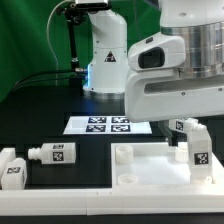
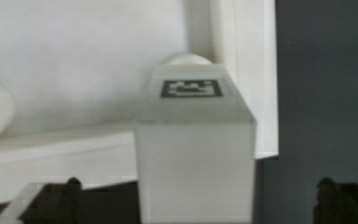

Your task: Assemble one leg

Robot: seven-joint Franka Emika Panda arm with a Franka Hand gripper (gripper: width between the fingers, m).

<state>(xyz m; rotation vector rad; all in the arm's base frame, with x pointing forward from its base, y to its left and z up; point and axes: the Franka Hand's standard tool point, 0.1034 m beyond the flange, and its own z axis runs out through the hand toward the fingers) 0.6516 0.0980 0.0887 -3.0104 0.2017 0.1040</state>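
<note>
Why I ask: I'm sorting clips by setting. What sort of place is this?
Probably a robotics lab bench: a green curtain hangs behind, a white robot arm stands at the back, and the marker board lies on a black table.

**One leg upright on the panel, three lying on the table**

An upright leg (image 1: 198, 152) stands at the end of the large white panel (image 1: 150, 168) towards the exterior view's right, with its tag facing the camera. The arm's bulky white wrist housing (image 1: 170, 85) hangs just above it and leaves its top in view. A round corner socket (image 1: 122, 153) shows at the panel's other end. On the black table (image 1: 40, 125), three lying legs rest towards the exterior view's left. The marker board (image 1: 105, 125) lies behind the panel.
</note>
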